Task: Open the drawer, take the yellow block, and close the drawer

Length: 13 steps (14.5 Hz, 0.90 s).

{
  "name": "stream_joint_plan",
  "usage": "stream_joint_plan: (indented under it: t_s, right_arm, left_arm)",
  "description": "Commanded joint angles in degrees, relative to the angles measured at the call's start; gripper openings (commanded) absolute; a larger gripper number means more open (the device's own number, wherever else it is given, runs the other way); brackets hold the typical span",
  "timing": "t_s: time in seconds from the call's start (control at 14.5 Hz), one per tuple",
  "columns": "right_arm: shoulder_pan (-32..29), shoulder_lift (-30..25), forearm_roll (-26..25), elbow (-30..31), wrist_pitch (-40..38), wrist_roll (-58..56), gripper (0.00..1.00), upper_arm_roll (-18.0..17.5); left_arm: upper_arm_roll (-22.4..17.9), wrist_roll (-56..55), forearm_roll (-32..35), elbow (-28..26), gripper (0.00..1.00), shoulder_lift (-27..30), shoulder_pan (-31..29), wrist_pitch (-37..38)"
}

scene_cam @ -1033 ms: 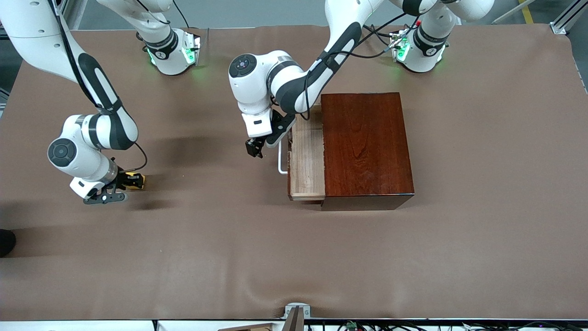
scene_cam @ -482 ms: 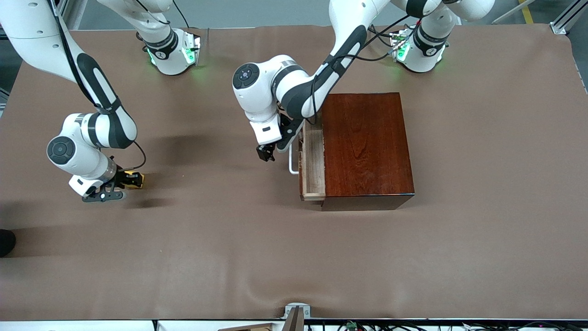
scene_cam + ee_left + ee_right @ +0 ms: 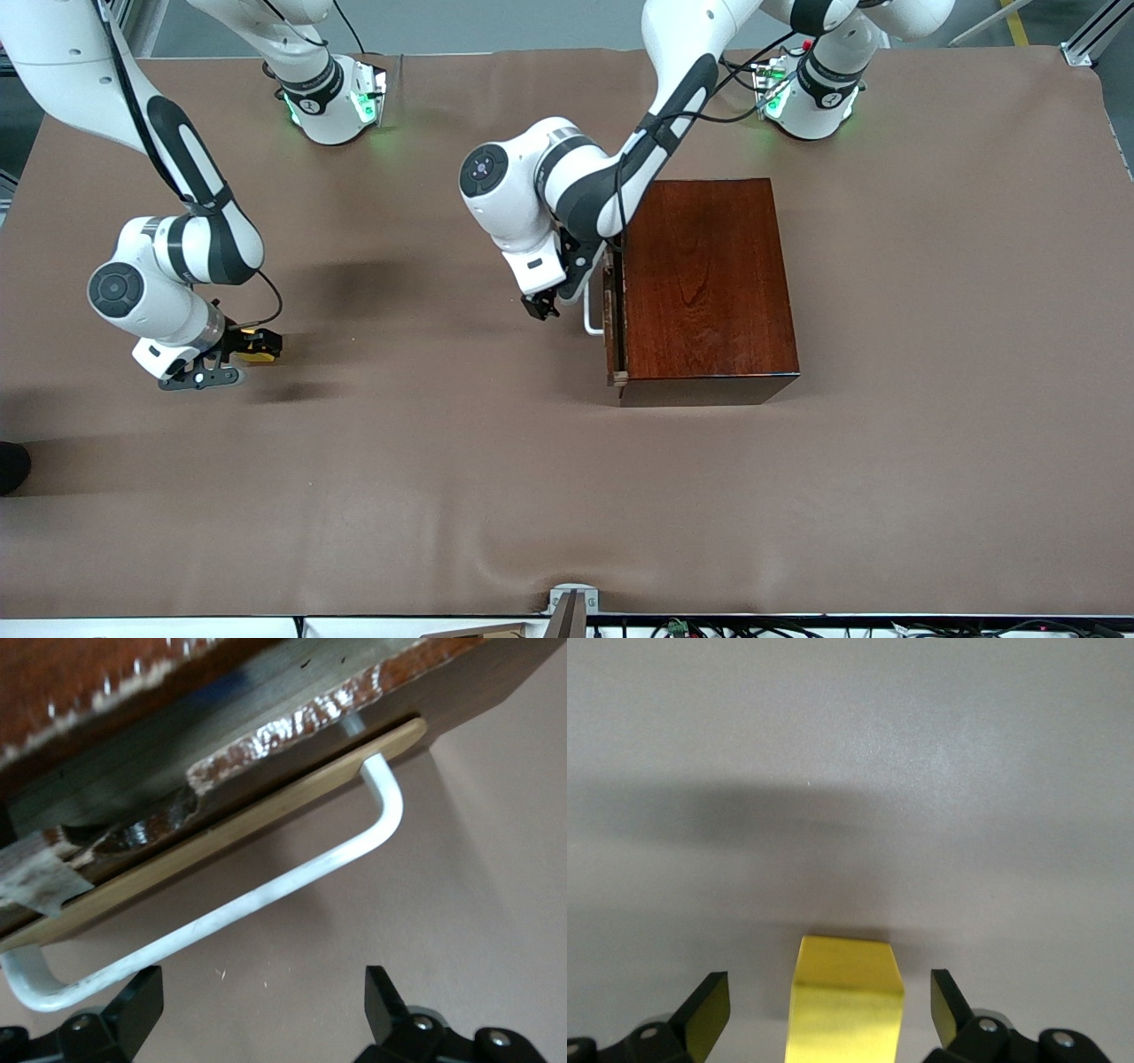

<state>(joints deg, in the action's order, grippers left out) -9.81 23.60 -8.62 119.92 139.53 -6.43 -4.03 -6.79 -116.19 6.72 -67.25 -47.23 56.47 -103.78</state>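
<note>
- Drawer [image 3: 613,323]: nearly shut; only a thin strip projects from the box [image 3: 704,283] on the side facing the right arm's end of the tabletop [image 3: 567,496]. In the left wrist view a narrow gap shows between drawer front and box face.
- Handle [image 3: 589,319]: white U-bar on the drawer front, its long axis running along the front, from the robots' side toward the front camera.
- Left claw [image 3: 540,307]: fingers spread wide, holding nothing. In the front view it sits at about 9 o'clock from the handle, just beside it. The left wrist view shows the bar [image 3: 266,895] ahead of both fingertips [image 3: 133,997], not between them; contact cannot be told.
- Block [image 3: 257,350]: resting on the tabletop near the right arm's end, well apart from the box, at about 9 o'clock from it in the front view.
- Right claw [image 3: 250,347]: low over the block, fingers parted. The right wrist view shows clear space on each side between the block [image 3: 849,992] and the fingertips [image 3: 709,1005]; nothing is gripped.
- Judgement: block is out and set down; only the last bit of closing looks left.
- Key relation: the drawer lies at 3 o'clock from the left claw, so the push must run that way, square to the handle's long axis. Left arm is the nearer by far; the right arm has no part in it.
</note>
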Motion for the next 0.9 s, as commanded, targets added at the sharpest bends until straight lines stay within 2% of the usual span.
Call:
stream_joint_plan:
  t_s: [0.0,0.41,0.62,0.83]
  right_arm:
    - [0.05,-2.5,-0.88,-2.76,-6.1,0.46,1.0,-0.72]
    - [1.19,-6.63,-0.79,-4.69,-8.82,0.37,1.0,-1.16]
    - [3.3,-8.04,-0.35,-9.69,-16.45,0.46,1.0,-1.16]
    - [3.92,-8.65,2.19,-16.1,-23.67,0.46,1.0,-1.16]
  left_arm:
    - [-0.59,-0.09,1.01,-0.69,1.0,0.91,-1.27,1.83]
    - [-0.5,0.0,-0.22,-0.34,1.0,0.99,-2.5,2.62]
    - [-0.06,0.35,-0.48,-0.16,1.0,3.62,-2.76,2.62]
    - [-0.5,2.45,-0.48,-0.07,1.0,7.39,-3.82,1.92]
